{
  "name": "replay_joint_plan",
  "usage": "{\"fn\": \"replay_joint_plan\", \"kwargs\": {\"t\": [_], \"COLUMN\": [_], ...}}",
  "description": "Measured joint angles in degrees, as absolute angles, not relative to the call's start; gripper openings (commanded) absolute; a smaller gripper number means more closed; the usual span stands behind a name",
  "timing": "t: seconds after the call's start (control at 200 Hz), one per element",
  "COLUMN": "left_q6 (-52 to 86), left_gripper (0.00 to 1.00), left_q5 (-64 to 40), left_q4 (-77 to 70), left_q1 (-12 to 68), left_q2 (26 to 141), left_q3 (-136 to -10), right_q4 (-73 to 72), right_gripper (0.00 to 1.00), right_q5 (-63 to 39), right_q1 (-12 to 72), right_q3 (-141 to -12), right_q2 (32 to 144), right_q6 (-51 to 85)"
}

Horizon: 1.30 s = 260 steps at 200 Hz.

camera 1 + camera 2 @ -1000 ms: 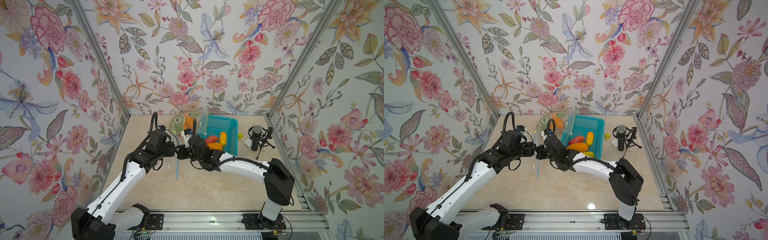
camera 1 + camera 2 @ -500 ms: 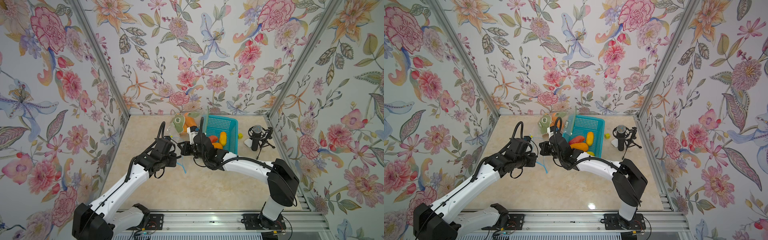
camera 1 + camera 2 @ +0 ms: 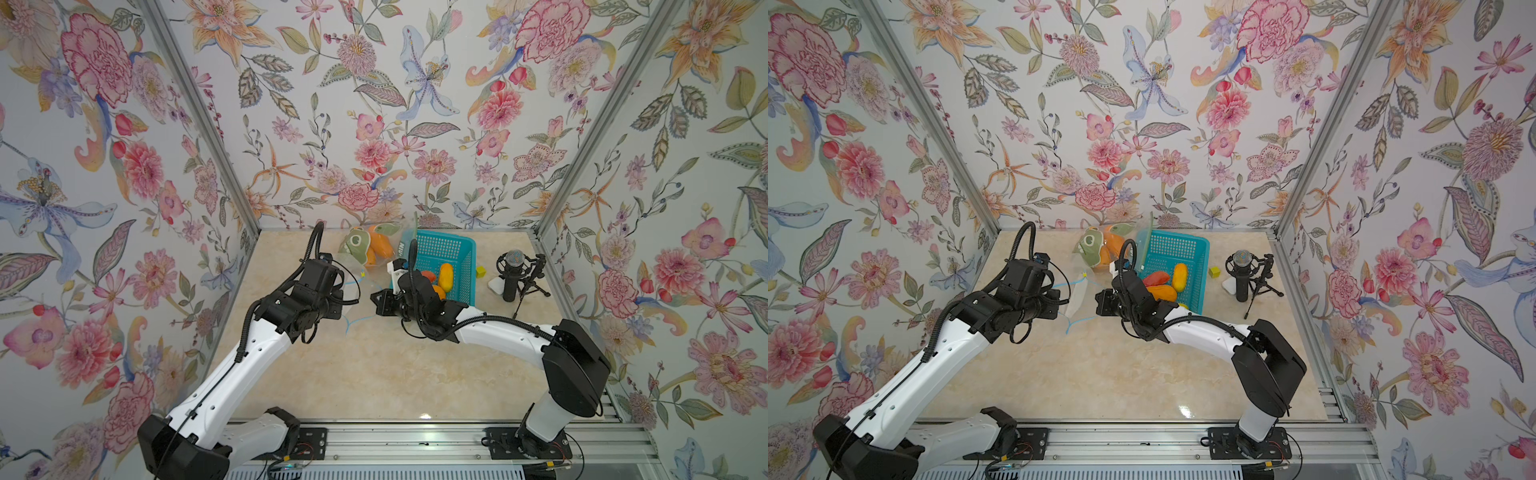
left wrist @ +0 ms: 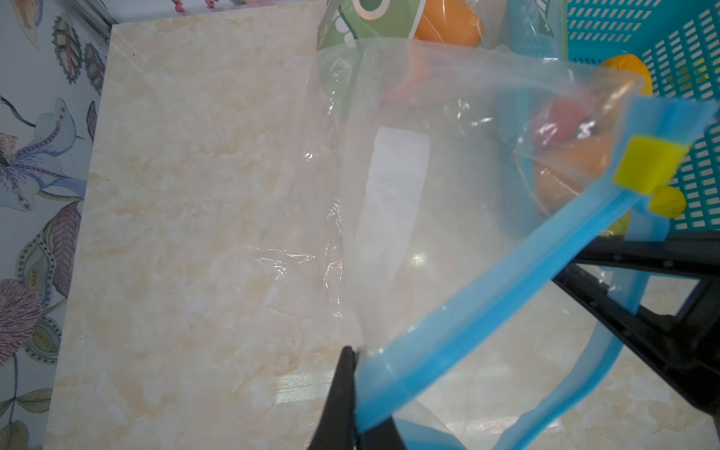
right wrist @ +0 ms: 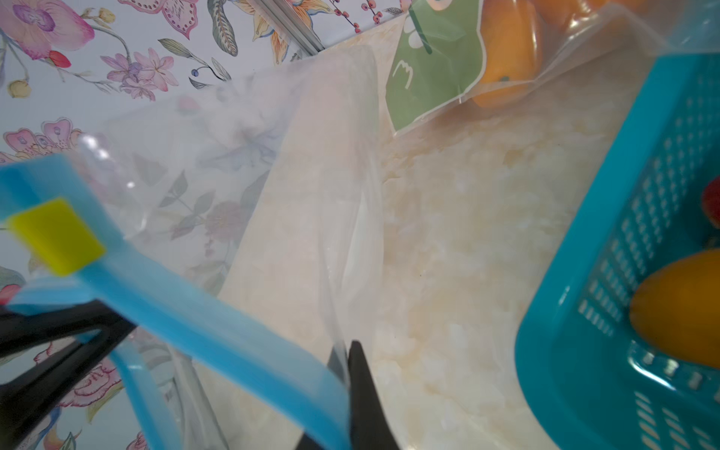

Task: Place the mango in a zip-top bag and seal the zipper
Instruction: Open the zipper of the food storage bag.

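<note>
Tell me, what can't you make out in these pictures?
- Left claw: only fingertips pinching the zip-top bag show, at the left wrist view's edge.
- Fruit in the basket: partly behind the right arm in both top views.
- Small yellow thing beside the basket: too small to identify.
- Printed pouch: print hides part of its contents.

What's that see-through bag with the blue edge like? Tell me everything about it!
The zip-top bag is clear, crinkly plastic with a white label patch, a blue zipper strip and a yellow slider at one end. It looks empty. Its mouth stands open: the left claw pinches one blue lip, the right claw the other.
</note>
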<state>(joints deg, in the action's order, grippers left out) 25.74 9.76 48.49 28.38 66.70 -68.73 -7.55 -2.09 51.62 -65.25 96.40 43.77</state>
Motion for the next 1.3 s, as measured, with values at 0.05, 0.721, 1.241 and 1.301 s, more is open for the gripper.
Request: {"fn": "replay_joint_plan", "kwargs": {"t": [0.05, 0.721, 1.241, 1.301], "left_q6": [24.7, 22.4, 21.8, 21.8], "left_gripper": [0.00, 0.00, 0.00, 0.00], "left_q5": [9.9, 6.5, 6.2, 6.0], "left_q4": [49.6, 53.3, 53.3, 53.3], "left_q1": [28.4, 29.3, 29.3, 29.3], "left_q2": [67.1, 76.3, 78.3, 78.3], "left_q3": [-70.6, -68.6, -68.7, -68.7], "right_q4": [-6.7, -3.7, -12.8, -15.5], "right_gripper": [0.01, 0.47, 0.03, 0.03], "right_q5": [-2.3, -14.0, -19.9, -20.8], "right_q1": [51.3, 50.8, 48.9, 50.3], "right_q3": [-64.6, -68.4, -57.0, -57.9], "right_q2": [96.3, 102.8, 89.1, 90.5], "right_q6": [43.8, 42.4, 38.9, 39.3]}}
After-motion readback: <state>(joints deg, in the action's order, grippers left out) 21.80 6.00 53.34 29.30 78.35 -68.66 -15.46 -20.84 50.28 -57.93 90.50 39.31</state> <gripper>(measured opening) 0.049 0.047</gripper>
